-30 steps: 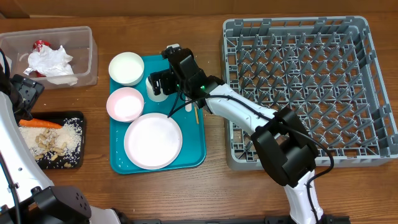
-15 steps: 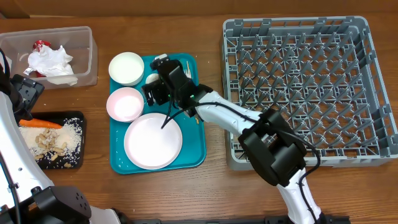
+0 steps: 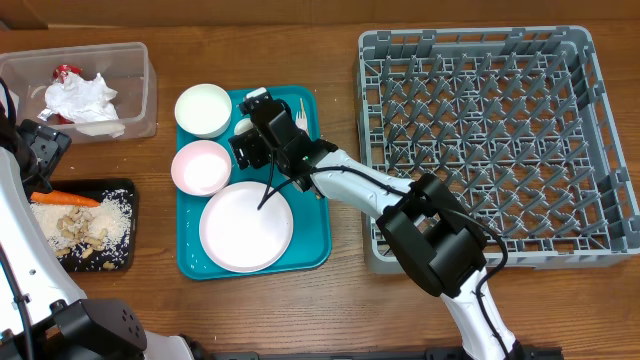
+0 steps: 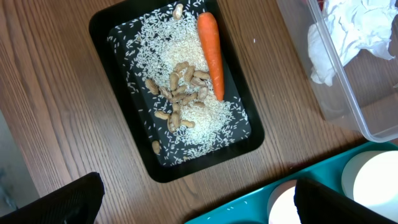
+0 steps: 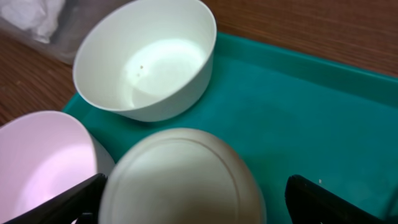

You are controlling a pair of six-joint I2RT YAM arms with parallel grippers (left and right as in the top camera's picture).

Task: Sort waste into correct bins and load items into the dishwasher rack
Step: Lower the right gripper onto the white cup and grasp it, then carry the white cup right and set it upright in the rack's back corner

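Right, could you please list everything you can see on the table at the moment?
table: one, brown wood
dishwasher rack: one, grey, right side
teal tray: one, middle
plate: one, pale pink, near end of teal tray
white bowl: one, far left corner of teal tray
pink bowl: one, beside the plate
cup: one, white, on teal tray
fork: one, white, far end of teal tray
clear tub: one, far left
napkin: one, white, in tub
wrapper: one, red-and-white, in tub
black tray: one, left
carrot: one, orange, in black tray
rice: scattered, white, in black tray
food scraps: several, beige, on rice
left gripper: open, above black tray
right gripper: open, straddling cup
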